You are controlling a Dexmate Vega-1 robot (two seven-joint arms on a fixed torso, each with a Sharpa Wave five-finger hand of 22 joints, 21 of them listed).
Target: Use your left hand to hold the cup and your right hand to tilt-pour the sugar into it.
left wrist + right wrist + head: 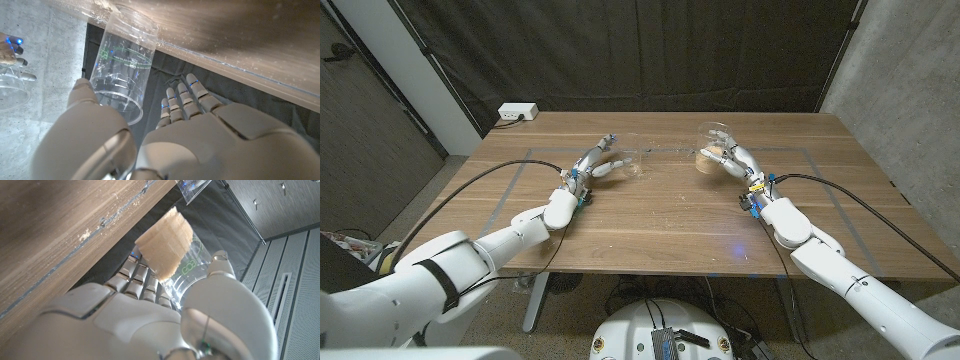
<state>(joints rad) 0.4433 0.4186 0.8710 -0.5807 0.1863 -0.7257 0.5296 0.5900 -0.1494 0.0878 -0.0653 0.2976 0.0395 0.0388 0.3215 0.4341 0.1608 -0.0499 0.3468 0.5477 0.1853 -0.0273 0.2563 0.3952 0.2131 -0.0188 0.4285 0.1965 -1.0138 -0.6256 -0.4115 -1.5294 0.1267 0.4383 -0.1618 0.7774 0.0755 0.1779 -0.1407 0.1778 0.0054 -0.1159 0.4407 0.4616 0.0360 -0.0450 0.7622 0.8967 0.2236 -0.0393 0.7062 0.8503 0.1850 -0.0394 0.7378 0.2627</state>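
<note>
While I look down from the head camera, my left hand (597, 165) sits on the left half of the wooden table (650, 220), still open around the empty clear cup (628, 158). In the left wrist view the thumb (87, 107) lies along one side of that cup (122, 75) and the fingers (182, 97) reach up on the other; they do not touch it yet, and a gap is visible. My right hand (732, 160) is on the right half, well apart from the other, clamped on the second clear cup (713, 145), which carries brown sugar (710, 154). In the right wrist view the sugar (165, 242) is heaped at the base of that cup (187, 262), between thumb (222, 267) and fingers (137, 275). A white power strip (517, 113) lies at the far left corner.
</note>
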